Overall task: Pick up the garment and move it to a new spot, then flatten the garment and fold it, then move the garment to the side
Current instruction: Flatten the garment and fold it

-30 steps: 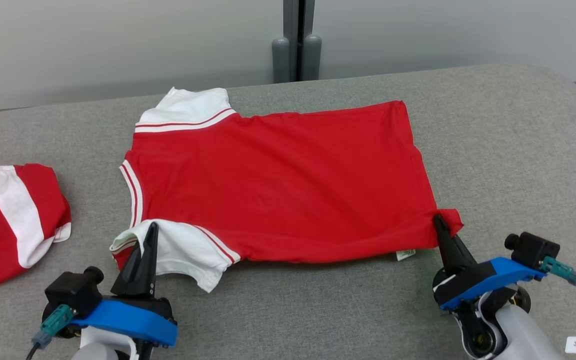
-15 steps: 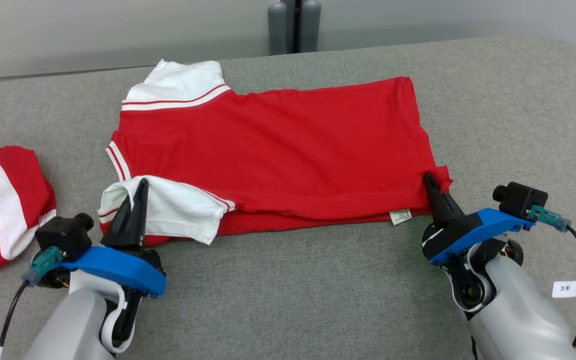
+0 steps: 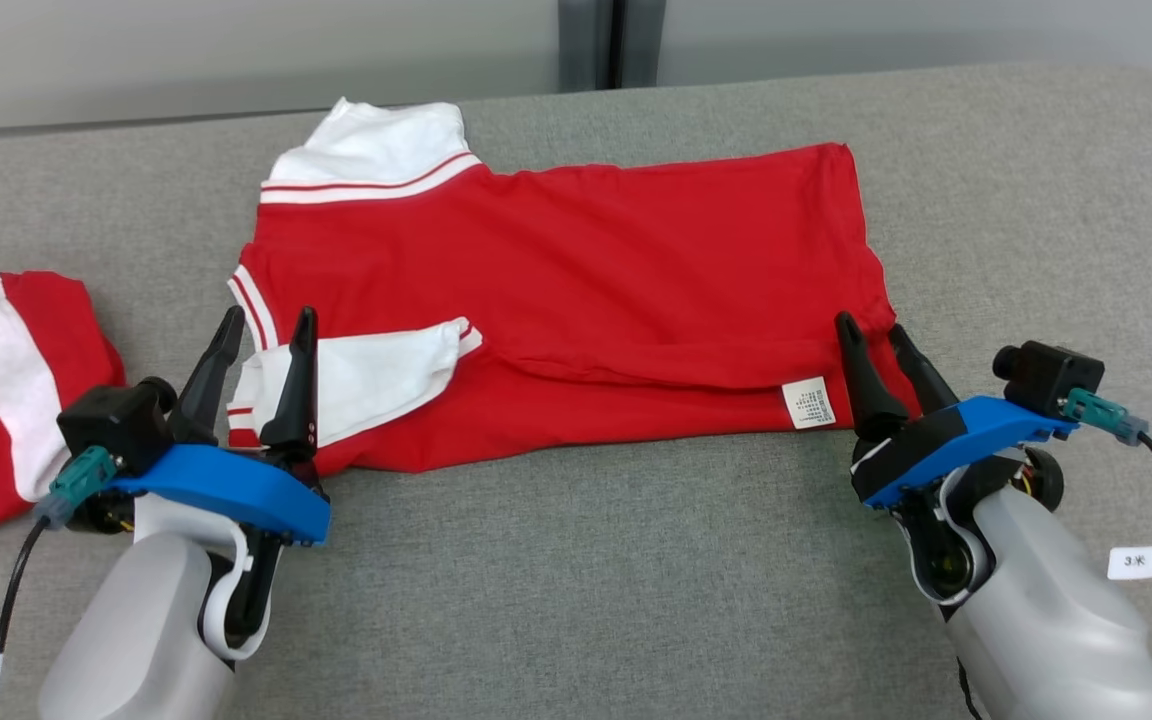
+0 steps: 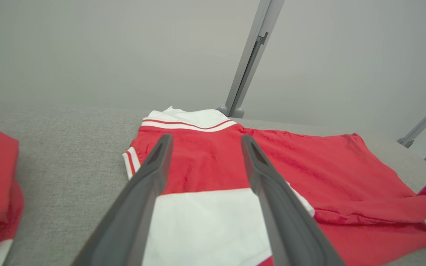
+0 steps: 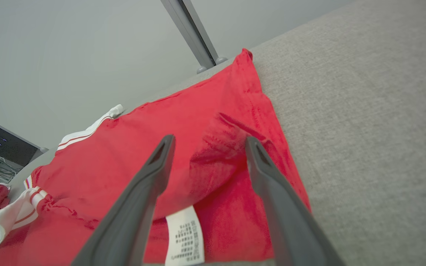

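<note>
1. Garment (image 3: 576, 290) lies spread across the middle of the grey table (image 3: 576, 600). It is a red shirt with white sleeves edged in red stripes. Its near edge is folded up over the body, and the near sleeve (image 3: 366, 375) is turned onto the red.
2. The head view takes in both ends at once, with the left hand (image 3: 269, 318) at the sleeve end and the right hand (image 3: 871, 325) at the hem corner. A second red-and-white garment (image 3: 6, 390) lies well apart at the left edge.
3. The left wrist view looks close along that hand's fingers. They are spread wide with the white sleeve lying between them, and they grip nothing.
4. The right wrist view shows that hand's fingers also parted and gripping nothing, over a rumpled fold at the hem corner. A dark screen (image 5: 2, 144) sits far off.
5. A white care label (image 3: 808, 402) lies at the hem, just beside the right hand, but its print is too small to read. A white tag (image 3: 1146, 562) on the right arm's cable reads "3米".
</note>
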You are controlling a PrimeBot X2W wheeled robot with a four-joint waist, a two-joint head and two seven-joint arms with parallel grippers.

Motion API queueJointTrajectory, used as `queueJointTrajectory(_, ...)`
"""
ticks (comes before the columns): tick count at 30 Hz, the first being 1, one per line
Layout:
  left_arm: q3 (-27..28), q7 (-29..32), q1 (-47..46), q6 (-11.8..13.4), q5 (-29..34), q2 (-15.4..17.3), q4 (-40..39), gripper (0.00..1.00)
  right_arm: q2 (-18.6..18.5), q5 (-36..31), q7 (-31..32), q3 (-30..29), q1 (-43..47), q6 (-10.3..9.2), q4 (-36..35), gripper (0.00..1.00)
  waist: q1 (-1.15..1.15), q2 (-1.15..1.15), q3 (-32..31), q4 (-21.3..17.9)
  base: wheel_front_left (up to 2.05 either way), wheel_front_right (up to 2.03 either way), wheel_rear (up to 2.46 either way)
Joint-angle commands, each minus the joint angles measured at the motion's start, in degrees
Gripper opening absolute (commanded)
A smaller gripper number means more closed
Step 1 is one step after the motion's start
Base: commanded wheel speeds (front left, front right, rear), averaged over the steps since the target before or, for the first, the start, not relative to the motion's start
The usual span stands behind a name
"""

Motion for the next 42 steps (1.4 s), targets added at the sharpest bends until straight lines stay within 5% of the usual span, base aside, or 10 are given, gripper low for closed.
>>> queueJointTrajectory(1, 0.6, -0.2, 0.8, 0.0, 0.5, -0.1, -0.3, 1.0, -0.7, -0.4, -0.5, 0.2, 0.4, 0.03, 0.2, 1.0, 0.0, -0.01, -0.4, 0.1, 0.0, 0.0, 0.0)
queueJointTrajectory(17, 4.5, -0.2, 14.3, 0.0, 6.7, -0.8, -0.7, 1.0, -6.4, -6.3, -1.3, 0.4, 6.6, 0.03, 2.4, 1.0, 0.0, -0.01, -3.7, 1.6, 0.0, 0.0, 0.0)
queueJointTrajectory(42, 2.6, -0.2, 7.2, -0.1, 1.4, -1.2, 6.3, 1.0, -2.3, -9.1, -1.1, 3.2, -1.1, 0.03, 13.3, 1.0, 0.0, -0.01, 0.5, 1.4, 0.0, 0.0, 0.0)
